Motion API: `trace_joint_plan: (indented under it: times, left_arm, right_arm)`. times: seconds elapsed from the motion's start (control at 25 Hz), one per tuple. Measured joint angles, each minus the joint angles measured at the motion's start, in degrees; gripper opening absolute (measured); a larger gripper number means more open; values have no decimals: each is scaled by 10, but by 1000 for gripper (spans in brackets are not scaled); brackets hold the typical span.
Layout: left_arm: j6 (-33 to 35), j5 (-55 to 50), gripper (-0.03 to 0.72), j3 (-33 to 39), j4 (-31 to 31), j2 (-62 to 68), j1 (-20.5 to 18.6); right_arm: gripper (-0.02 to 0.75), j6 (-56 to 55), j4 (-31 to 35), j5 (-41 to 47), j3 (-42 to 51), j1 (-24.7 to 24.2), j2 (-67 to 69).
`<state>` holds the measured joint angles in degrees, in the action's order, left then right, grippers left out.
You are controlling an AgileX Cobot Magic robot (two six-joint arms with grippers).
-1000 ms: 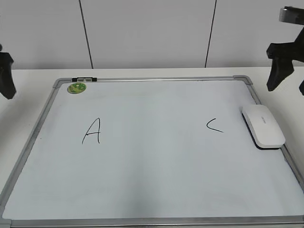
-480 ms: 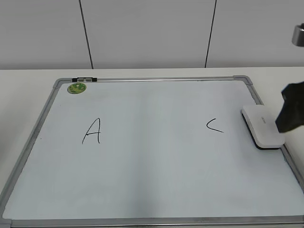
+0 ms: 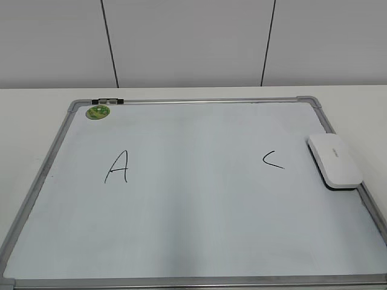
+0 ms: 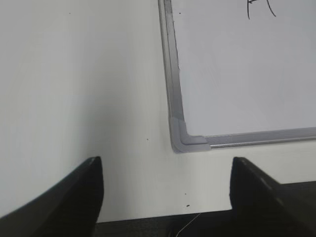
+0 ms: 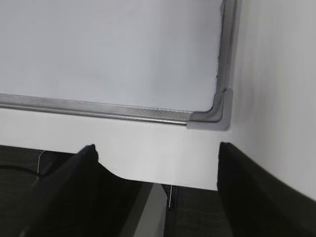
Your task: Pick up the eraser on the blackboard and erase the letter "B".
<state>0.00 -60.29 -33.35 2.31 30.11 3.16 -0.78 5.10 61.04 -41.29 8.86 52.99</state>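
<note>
The white eraser (image 3: 335, 160) lies on the right edge of the blackboard (image 3: 193, 241), a white board with a silver frame. A black "A" (image 3: 117, 167) is at the left and a black "C" (image 3: 273, 159) at the right. No letter "B" shows between them. Neither gripper shows in the exterior view. My left gripper (image 4: 165, 170) is open and empty over the table beside the board's near-left corner (image 4: 185, 140). My right gripper (image 5: 158, 158) is open and empty over the table edge by the board's near-right corner (image 5: 217, 116).
A round green magnet (image 3: 97, 112) and a small black-and-white clip (image 3: 107, 101) sit at the board's far-left corner. The white table (image 3: 181, 92) runs to a grey wall behind. A dark floor shows below the table's front edge (image 5: 148, 177).
Both arms have left the exterior view: the left was at the left edge a second ago, the right moved past the eraser and out. The eraser has not moved.
</note>
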Motion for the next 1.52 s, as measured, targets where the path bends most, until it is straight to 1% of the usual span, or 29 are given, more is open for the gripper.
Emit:
trace_joint_plan:
  times: [0.12, 0.24, 0.4, 0.56, 0.64, 0.92, 1.08, 1.52]
  left_arm:
    - [0, -11, 588, 34, 0, -64, 10]
    - [0, -19, 588, 40, 4, -103, 20]
    - [0, -20, 588, 40, 8, -124, 28]
    - [0, -20, 588, 40, 5, -125, 46]
    - [0, -21, 588, 40, 0, -125, 52]
    - [0, -21, 588, 40, -23, -125, 54]
    - [0, -21, 587, 40, -23, -125, 65]
    - [0, -21, 587, 40, -23, -125, 65]
  right_arm:
    - [554, 1, -5, 14, 43, 0, -96]
    - [554, 1, -5, 33, 74, 0, -179]
    - [554, 1, -18, 54, 112, 0, -299]
    - [554, 1, -34, 54, 126, 0, -370]
    - [554, 2, -42, 48, 132, 0, -387]
    - [554, 8, -46, 42, 134, 0, -391]
    - [554, 8, -46, 42, 134, 0, -391]
    - [554, 11, -46, 41, 134, 0, -391]
